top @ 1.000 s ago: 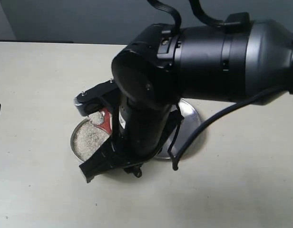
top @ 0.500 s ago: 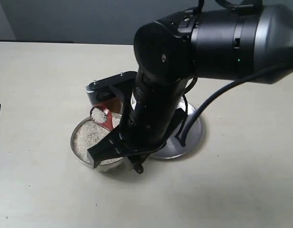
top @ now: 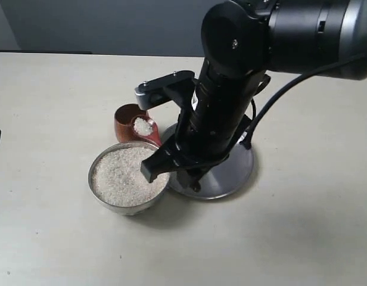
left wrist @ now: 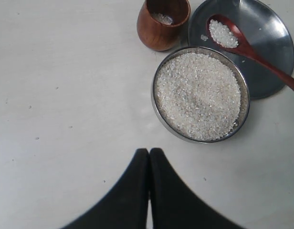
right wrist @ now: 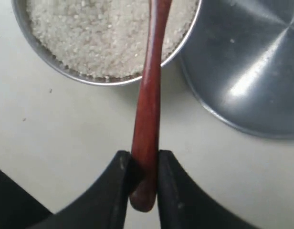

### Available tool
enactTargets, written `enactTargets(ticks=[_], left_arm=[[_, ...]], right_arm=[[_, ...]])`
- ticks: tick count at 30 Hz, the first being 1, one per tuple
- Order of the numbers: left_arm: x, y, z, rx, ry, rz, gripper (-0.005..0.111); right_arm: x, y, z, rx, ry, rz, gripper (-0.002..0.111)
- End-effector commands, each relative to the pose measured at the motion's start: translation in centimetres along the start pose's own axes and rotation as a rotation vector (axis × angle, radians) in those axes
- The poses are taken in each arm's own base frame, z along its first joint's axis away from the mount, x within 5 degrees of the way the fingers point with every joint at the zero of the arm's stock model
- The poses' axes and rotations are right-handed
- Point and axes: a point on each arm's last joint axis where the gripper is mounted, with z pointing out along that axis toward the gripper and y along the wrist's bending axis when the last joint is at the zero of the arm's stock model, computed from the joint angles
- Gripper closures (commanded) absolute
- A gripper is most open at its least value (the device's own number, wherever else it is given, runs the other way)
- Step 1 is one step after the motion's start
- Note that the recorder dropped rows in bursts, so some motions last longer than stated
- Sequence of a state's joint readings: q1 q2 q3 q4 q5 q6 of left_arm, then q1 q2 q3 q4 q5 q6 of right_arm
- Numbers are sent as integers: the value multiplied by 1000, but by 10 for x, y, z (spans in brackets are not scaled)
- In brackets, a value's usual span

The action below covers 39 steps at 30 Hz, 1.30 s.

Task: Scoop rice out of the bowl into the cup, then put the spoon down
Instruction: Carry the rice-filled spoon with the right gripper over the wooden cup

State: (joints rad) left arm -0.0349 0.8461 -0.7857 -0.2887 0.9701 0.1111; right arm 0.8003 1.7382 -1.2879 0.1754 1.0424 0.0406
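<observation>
Rice [top: 120, 176]: fine white grains filling the bowl nearly to its rim. A small heap also sits on the spoon head, and a few grains lie inside the cup.
Bowl [top: 95, 186]: round silver metal, standing on the worktop.
Cup [top: 124, 124]: small brown wood, upright, at 12 o'clock of the bowl and just beside it.
Plate [top: 234, 170]: flat silver metal, at 3 o'clock of the bowl, with its edge just beside the bowl's rim.
Spoon [right wrist: 148, 100]: dark red-brown wood, held clear of the worktop with the hollow side up. In the exterior view the loaded head shows at the cup's 3 o'clock rim. Whether it is over the cup's mouth cannot be told, since the left wrist view sets it against the plate. The handle runs back across the bowl's rim to the right tool.
Right tool [right wrist: 144, 164]: pinching the spoon handle near its end between two black fingers.
Left tool [left wrist: 149, 160]: fingers pressed together with nothing between them, over bare worktop and apart from the bowl.
Worktop [top: 46, 95]: pale and matte, with a few stray specks.
</observation>
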Motion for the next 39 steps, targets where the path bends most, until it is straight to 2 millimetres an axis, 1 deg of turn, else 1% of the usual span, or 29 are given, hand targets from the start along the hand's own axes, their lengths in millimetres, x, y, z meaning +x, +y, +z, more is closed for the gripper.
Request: enactTargets(ticks=[1, 7, 11, 16, 19, 22, 26, 33, 37, 39], left_arm=[[0, 1, 0, -2, -6, -2, 106], [0, 1, 0, -2, -6, -2, 106], [0, 1, 0, -2, -6, -2, 106], [0, 1, 0, -2, -6, -2, 106], [0, 1, 0, -2, -6, -2, 106], [0, 0, 0, -1, -4, -2, 106], [0, 0, 0, -1, -4, -2, 106], [0, 0, 0, -1, -4, -2, 106], [0, 0, 0, -1, -4, -2, 106], [0, 0, 0, -1, -4, -2, 106]], right_arm=[[-7, -14, -7, 20, -77, -25, 109], [-21, -25, -17, 50, -168, -54, 109], [-38, -28, -27, 105, -218, -91, 109], [-54, -29, -26, 128, -237, -107, 109], [-63, -31, -19, 145, -223, -120, 109], [-67, -36, -8, 177, -190, -135, 109], [-70, -42, 6, 221, -152, -159, 109], [-75, -46, 27, 238, -130, -175, 109], [-77, -48, 36, 244, -118, -182, 109], [-77, -49, 36, 259, -119, -195, 109]])
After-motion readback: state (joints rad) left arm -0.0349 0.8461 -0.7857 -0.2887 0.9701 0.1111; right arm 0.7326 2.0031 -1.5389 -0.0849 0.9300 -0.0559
